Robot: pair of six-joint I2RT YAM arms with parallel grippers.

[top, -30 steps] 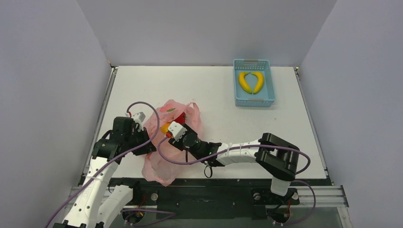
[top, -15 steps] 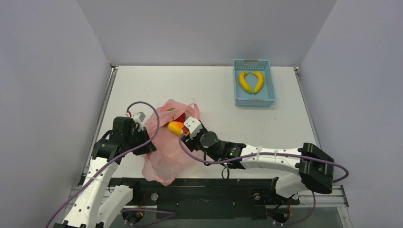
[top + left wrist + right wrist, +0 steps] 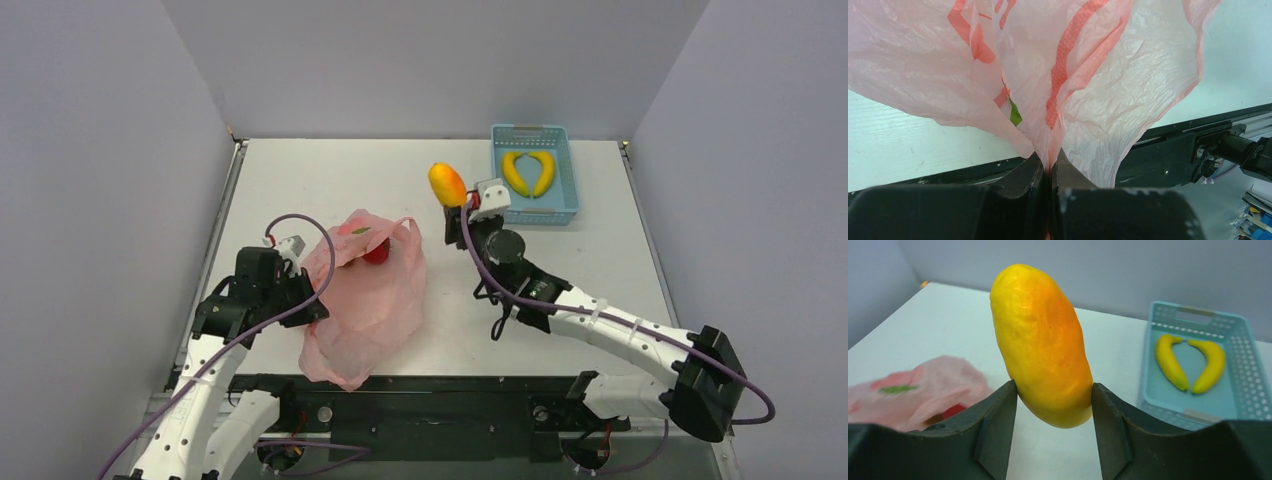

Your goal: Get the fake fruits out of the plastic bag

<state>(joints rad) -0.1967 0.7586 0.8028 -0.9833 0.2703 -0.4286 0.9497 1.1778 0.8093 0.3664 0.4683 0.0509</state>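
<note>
My right gripper point(image 3: 1053, 388) is shut on an orange-yellow mango-like fake fruit point(image 3: 1043, 345), holding it upright above the table. In the top view this mango point(image 3: 446, 184) hangs left of the basket, with the right gripper point(image 3: 457, 200) just below it. The pink plastic bag point(image 3: 372, 295) lies crumpled at the left front, and a red apple point(image 3: 376, 252) shows at its open mouth. My left gripper point(image 3: 1050, 165) is shut on a pinched fold of the bag point(image 3: 1098, 75), at the bag's left edge point(image 3: 308, 300). Two yellow bananas point(image 3: 528, 172) lie in the basket.
The light-blue slotted basket point(image 3: 497, 185) stands at the back right; its rim point(image 3: 1198, 313) is to the right in the right wrist view. White walls enclose the table on three sides. The black front rail point(image 3: 1178, 145) runs under the bag.
My right gripper lifted the mango out of the bag's mouth and carried it back and to the right, toward the basket. The left gripper kept its hold on the bag and stayed put.
</note>
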